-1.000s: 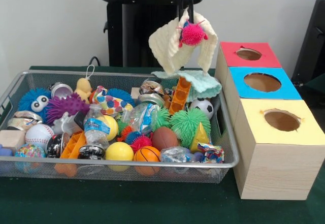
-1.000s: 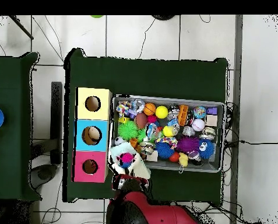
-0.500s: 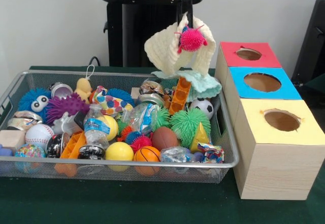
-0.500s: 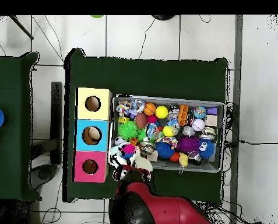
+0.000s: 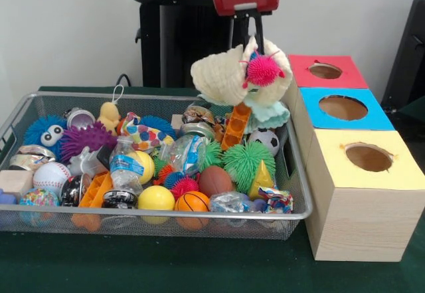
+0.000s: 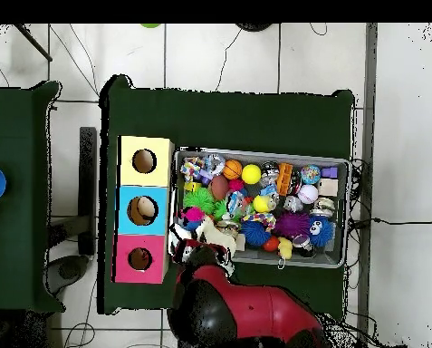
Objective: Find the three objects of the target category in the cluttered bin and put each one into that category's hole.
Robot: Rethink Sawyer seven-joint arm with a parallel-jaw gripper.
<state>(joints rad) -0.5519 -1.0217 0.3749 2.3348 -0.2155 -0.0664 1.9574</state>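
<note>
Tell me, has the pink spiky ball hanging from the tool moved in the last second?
Yes. In the front view the pink spiky ball has shifted right, toward the red-topped box, and sits slightly lower.

light: bright, even, diffuse | shadows: soft, faint under the bin [image 5: 300, 208] on the worktop [image 5: 199, 266] | glare: none | blur: mild softness in both views
</note>
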